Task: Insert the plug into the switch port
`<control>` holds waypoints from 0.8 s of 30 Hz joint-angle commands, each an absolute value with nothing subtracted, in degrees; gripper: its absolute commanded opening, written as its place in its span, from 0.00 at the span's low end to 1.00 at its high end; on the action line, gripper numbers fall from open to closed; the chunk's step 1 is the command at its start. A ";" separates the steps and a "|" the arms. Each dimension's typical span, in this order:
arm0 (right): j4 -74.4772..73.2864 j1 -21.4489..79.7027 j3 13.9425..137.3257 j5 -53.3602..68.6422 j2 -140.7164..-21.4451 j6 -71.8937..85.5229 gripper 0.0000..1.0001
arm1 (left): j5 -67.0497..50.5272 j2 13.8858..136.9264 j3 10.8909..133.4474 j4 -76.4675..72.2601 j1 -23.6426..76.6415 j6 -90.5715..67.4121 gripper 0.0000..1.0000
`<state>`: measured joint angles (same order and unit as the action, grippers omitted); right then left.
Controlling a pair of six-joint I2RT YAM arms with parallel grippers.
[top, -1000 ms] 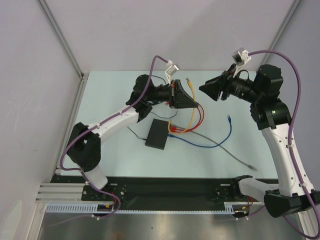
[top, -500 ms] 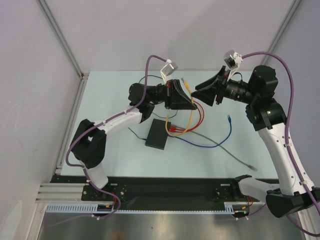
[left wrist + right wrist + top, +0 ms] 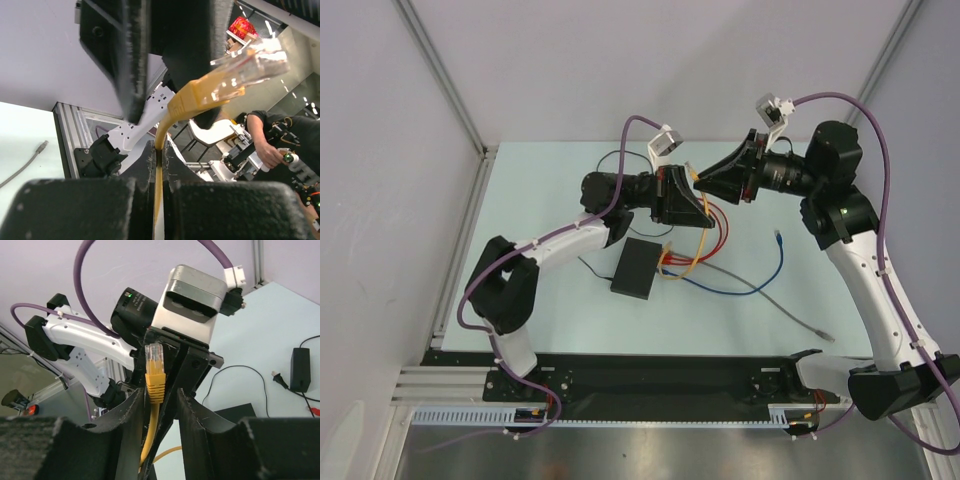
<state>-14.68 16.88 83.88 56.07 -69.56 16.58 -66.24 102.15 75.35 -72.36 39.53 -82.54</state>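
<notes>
My left gripper (image 3: 688, 200) (image 3: 159, 150) is shut on a yellow cable (image 3: 161, 130) just below its plug and holds it above the table. The yellow plug (image 3: 240, 70) with a clear tip stands free above the jaws. My right gripper (image 3: 704, 178) (image 3: 159, 392) is open, with its fingers (image 3: 131, 415) on either side of the plug's yellow boot (image 3: 155, 375). The flat black switch box (image 3: 638, 267) (image 3: 245, 412) lies on the table below both grippers. Its port edge faces right, where red cables (image 3: 667, 258) enter it.
A blue cable (image 3: 760, 283) and a grey cable (image 3: 790, 305) trail right from the box, their free plugs (image 3: 778, 237) lying on the table. A small black power adapter (image 3: 300, 362) with a thin cord lies at the back. Walls stand at the left and the back.
My right gripper has swung left to my left gripper and now straddles the yellow plug. My left gripper has shifted slightly and still holds the cable.
</notes>
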 commanded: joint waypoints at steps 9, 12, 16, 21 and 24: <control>-8.09 16.96 82.10 60.38 -67.94 24.17 0.31 | -64.07 104.33 78.57 -84.28 39.81 -87.10 0.00; -8.44 16.88 81.39 60.64 -67.59 24.26 0.31 | -64.07 104.24 78.66 -84.38 39.81 -87.10 0.00; -9.23 16.79 79.55 60.91 -67.06 23.82 0.30 | -63.81 103.89 78.49 -84.81 39.81 -87.36 0.00; -9.58 16.70 78.22 59.94 -66.18 22.76 0.12 | -63.55 103.88 78.14 -84.99 39.81 -87.45 0.00; -9.75 16.61 78.13 58.98 -65.66 22.50 0.00 | -63.63 103.89 78.13 -85.08 39.90 -87.54 0.01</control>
<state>-10.85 16.60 77.97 58.70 -67.75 22.41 -65.91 104.16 75.99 -73.23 39.66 -86.96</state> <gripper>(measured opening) 0.034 0.025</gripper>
